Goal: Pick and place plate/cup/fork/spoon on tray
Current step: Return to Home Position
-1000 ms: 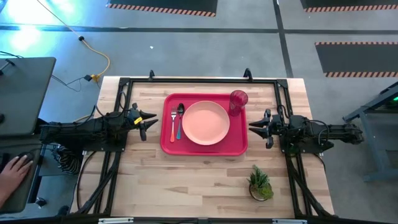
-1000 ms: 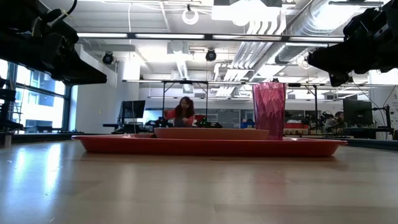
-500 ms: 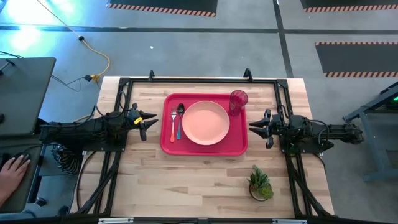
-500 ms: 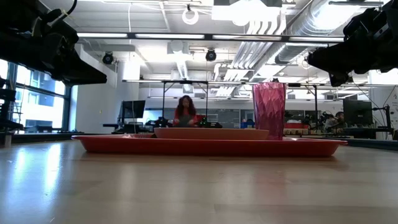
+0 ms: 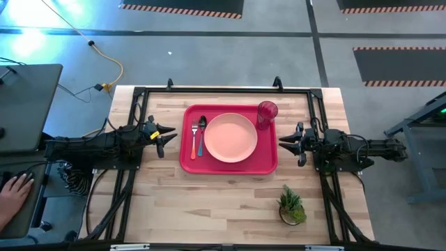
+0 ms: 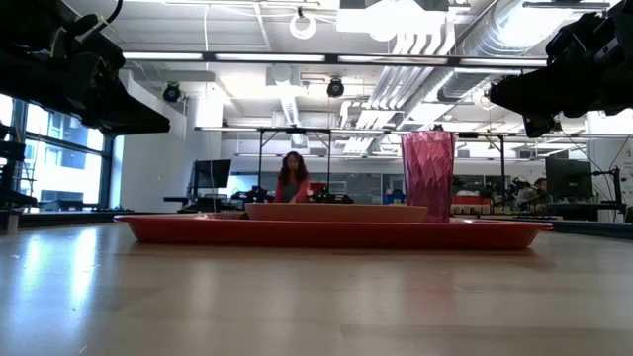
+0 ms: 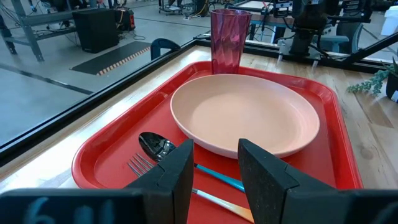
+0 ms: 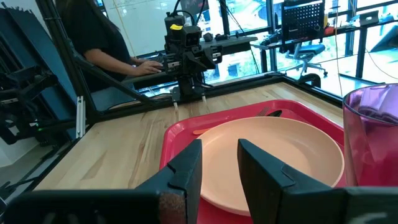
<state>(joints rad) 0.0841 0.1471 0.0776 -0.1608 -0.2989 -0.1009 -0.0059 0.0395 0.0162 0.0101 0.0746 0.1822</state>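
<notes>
The red tray (image 5: 188, 162) lies at the table's middle. On it lie the peach-pink plate (image 5: 231, 137), the fork (image 5: 194, 143) and the blue-handled spoon (image 5: 201, 132) at its left side, and the red-pink cup (image 5: 267, 113) stands upright at its far right corner. My left gripper (image 5: 167, 134) hovers open and empty just left of the tray; its fingers show in the left wrist view (image 7: 214, 168). My right gripper (image 5: 284, 141) hovers open and empty just right of the tray and shows in the right wrist view (image 8: 219, 163).
A small potted green plant (image 5: 291, 206) stands near the table's front right. A black frame rail (image 5: 223, 89) runs along the far edge. A person's hand (image 5: 14, 189) rests off the table at the left. Bare wood lies in front of the tray.
</notes>
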